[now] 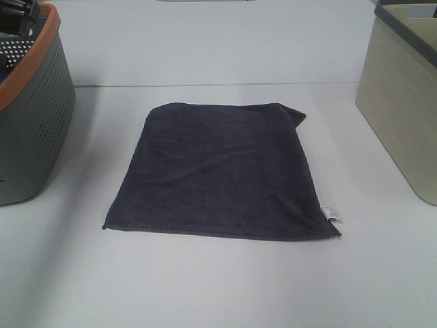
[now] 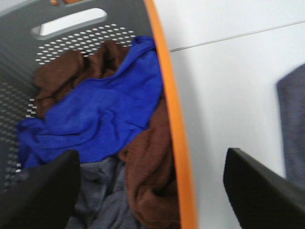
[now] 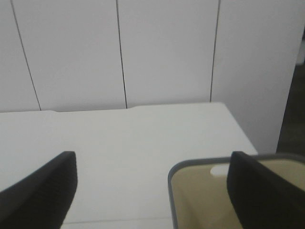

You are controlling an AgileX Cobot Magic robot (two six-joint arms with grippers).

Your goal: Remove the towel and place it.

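Note:
The towel, dark charcoal-navy with a small white tag at its near right corner, lies spread flat in the middle of the white table; its far right corner is slightly folded. Its edge also shows in the left wrist view. My left gripper hangs open over the orange rim of the grey basket, holding nothing. A black part of that arm shows at the far left, above the basket. My right gripper is open and empty above the beige bin's near corner. Neither gripper touches the towel.
A grey perforated basket with an orange rim stands at the left, holding a blue cloth, a brown cloth and a grey cloth. A beige bin with a dark rim stands at the right.

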